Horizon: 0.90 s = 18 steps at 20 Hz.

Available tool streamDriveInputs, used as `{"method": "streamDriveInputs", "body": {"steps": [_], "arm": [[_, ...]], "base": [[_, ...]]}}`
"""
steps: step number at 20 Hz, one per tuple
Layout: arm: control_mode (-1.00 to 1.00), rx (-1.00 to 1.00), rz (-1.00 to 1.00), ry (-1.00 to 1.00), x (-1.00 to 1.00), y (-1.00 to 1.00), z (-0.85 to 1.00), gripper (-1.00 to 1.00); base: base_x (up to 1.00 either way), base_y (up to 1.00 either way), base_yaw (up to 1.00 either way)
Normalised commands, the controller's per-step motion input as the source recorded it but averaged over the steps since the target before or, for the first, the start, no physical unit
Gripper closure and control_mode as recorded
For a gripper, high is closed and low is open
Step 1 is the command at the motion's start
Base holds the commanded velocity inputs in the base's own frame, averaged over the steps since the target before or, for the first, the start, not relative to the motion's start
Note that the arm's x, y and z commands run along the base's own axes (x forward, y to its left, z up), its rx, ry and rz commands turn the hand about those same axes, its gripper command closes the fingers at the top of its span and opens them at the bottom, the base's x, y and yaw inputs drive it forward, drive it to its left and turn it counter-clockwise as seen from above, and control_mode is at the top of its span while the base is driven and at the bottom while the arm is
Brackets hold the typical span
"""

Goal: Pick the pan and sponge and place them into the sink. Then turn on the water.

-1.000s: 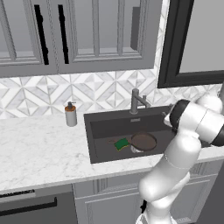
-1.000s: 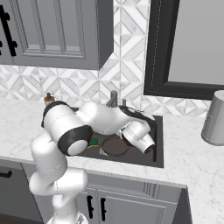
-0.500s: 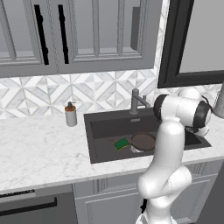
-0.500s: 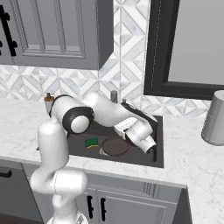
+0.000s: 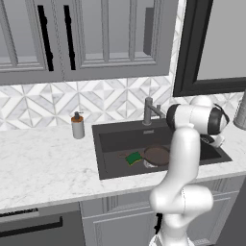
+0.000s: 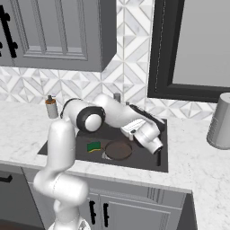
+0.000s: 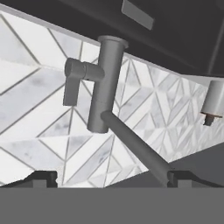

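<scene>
The dark brown pan (image 5: 156,154) lies in the black sink (image 5: 122,139), with the green sponge (image 5: 133,157) just left of it. From the right base they show as the pan (image 6: 118,149) and the sponge (image 6: 94,146) on the sink (image 6: 140,160) floor. My gripper (image 6: 158,157) hangs over the basin's right end, open and holding nothing. In the hand view the gripper (image 7: 111,179) points at the grey faucet (image 7: 107,83), whose lever (image 7: 72,81) and spout (image 7: 135,148) appear tilted. The fingertips (image 7: 41,177) stand wide apart. No water runs from the faucet (image 5: 149,111).
A grey soap dispenser (image 5: 77,126) with a brown pump stands on the marble counter left of the sink, also seen as the dispenser (image 6: 52,108). A grey canister (image 6: 221,121) stands on the counter at the right. Cabinets hang above the backsplash.
The arm's upper links have swung round while the hand stayed over the sink's right end, turning toward the faucet. Pan and sponge have not moved.
</scene>
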Motion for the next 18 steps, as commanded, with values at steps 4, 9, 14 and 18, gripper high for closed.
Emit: {"method": "streamDriveInputs", "body": {"steps": [4,9,14,18], "arm": [[-1.00,0.00,0.00,0.00,0.30,0.07,0.00,-1.00],[-1.00,0.00,-0.02,0.01,0.24,0.20,0.00,-1.00],[-1.00,0.00,-0.04,0.04,0.25,0.23,0.00,-1.00],[-1.00,0.00,-0.03,0.07,0.28,0.11,0.03,-1.00]], "base": [[0.00,0.00,0.00],[0.00,0.00,0.00],[0.00,0.00,0.00],[0.00,0.00,0.00]]}}
